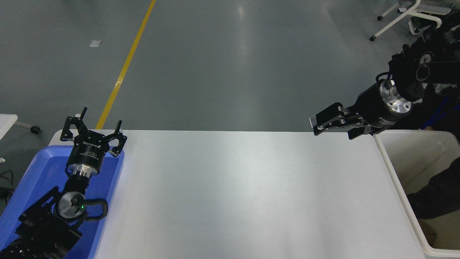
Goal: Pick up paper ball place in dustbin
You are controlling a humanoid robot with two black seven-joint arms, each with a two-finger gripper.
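Observation:
The paper ball is not in view. The dustbin (390, 169), a deep off-white plastic bin, stands at the table's right end. My right gripper (331, 131) hangs in the air over the table's far right corner, just left of the bin. It points mostly down, and it is open and empty. My left gripper (94, 124) is parked, open and empty, over the far end of a blue tray (32, 176) at the lower left.
A person's dark sleeve (436, 194) reaches into the bin from the right edge. The white table (233, 194) spans the middle of the view. An office chair (408, 14) stands on the grey floor at the top right.

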